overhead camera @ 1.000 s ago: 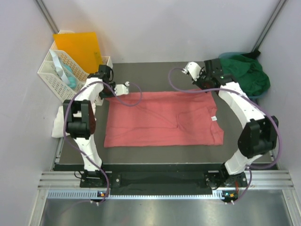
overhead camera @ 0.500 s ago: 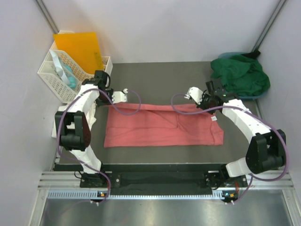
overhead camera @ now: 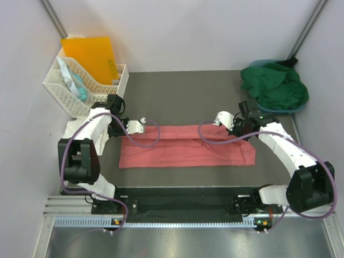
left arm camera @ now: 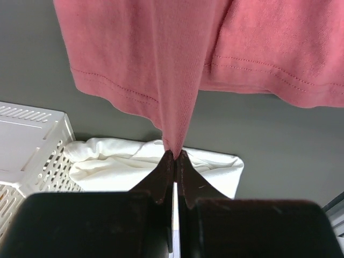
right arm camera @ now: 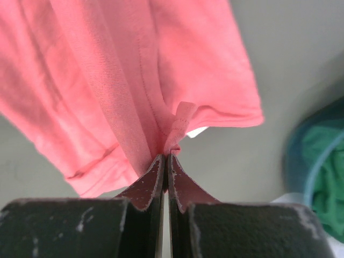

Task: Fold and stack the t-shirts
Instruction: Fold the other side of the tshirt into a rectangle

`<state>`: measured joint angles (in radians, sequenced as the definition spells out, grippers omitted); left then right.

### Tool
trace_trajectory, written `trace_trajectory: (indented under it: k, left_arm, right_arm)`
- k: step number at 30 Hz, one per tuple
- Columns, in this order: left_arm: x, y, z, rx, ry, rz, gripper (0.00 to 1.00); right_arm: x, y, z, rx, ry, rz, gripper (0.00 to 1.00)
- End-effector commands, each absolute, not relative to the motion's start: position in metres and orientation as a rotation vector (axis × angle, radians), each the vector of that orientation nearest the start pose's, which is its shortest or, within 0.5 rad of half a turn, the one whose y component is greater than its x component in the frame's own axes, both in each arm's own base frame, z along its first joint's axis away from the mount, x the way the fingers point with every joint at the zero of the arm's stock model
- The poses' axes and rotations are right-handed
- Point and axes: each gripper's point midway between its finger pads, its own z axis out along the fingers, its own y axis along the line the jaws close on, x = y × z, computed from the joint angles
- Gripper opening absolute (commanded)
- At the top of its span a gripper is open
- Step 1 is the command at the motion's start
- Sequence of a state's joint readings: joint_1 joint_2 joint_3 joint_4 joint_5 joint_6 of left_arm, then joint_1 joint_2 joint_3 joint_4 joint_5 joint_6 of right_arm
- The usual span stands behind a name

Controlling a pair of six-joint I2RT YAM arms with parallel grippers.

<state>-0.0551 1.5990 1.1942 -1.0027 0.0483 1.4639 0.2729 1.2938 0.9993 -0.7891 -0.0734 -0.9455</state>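
Salmon-pink t-shirt: mid-desk, long axis left-right, parallel to the near edge | Change: far hem now drawn nearward over the body, band narrower than a second ago | left gripper and right gripper: low, turned inward, each pinched tight on the far fold.

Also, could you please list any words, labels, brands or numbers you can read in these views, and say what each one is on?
No text can be read in any view.
Small white label on the salmon-pink t-shirt: only a sliver peeks out from behind the cloth, with no print visible.
Orange folder and white lattice basket: no writing shows on either.
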Motion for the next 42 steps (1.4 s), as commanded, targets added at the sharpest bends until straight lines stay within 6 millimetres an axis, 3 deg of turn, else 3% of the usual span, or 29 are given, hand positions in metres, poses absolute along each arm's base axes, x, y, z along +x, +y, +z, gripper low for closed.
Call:
trace_trajectory:
  k: [1,10,14,15,18,20,23,26,29,30,34,37,42]
  left_arm:
    - [0.301,0.017,0.095,2.085,2.149,0.093,0.0]
    - [0.292,0.016,0.09,2.125,2.149,0.059,0.0]
    - [0.273,0.012,0.083,2.187,2.172,-0.062,0.02]
    - [0.27,0.012,0.08,2.206,2.176,-0.089,0.15]
    - [0.257,0.011,0.078,2.25,2.193,-0.177,0.32]
    - [0.247,0.012,0.079,2.289,2.205,-0.231,0.41]
    - [0.249,0.011,0.085,2.289,2.206,-0.247,0.48]
    - [0.262,0.012,0.091,2.251,2.203,-0.17,0.49]
    - [0.299,0.014,0.095,2.108,2.212,0.021,0.49]
    - [0.324,0.014,0.097,2.029,2.187,0.125,0.49]
    - [0.361,0.008,0.106,1.848,2.166,0.226,0.48]
    - [0.379,0.001,0.109,1.785,2.128,0.258,0.48]
    - [0.383,-0.018,0.094,1.791,2.111,0.256,0.46]
  right_arm:
    - [0.274,0.057,0.116,-1.603,2.151,-0.116,0.0]
    - [0.263,0.058,0.101,-1.62,2.168,-0.097,0.0]
    - [0.257,0.062,0.097,-1.646,2.181,-0.066,0.03]
    - [0.254,0.063,0.094,-1.675,2.18,-0.056,0.15]
    - [0.243,0.061,0.089,-1.741,2.192,-0.045,0.3]
    - [0.238,0.058,0.088,-1.766,2.198,-0.041,0.34]
    - [0.237,0.055,0.089,-1.78,2.195,-0.056,0.36]
    - [0.242,0.057,0.095,-1.747,2.186,-0.068,0.36]
    - [0.251,0.07,0.103,-1.682,2.179,-0.016,0.35]
    - [0.255,0.074,0.104,-1.661,2.179,0.004,0.35]
    - [0.268,0.098,0.114,-1.589,2.174,0.137,0.35]
    - [0.279,0.116,0.118,-1.555,2.19,0.254,0.33]
    - [0.304,0.149,0.122,-1.521,2.172,0.43,0.28]
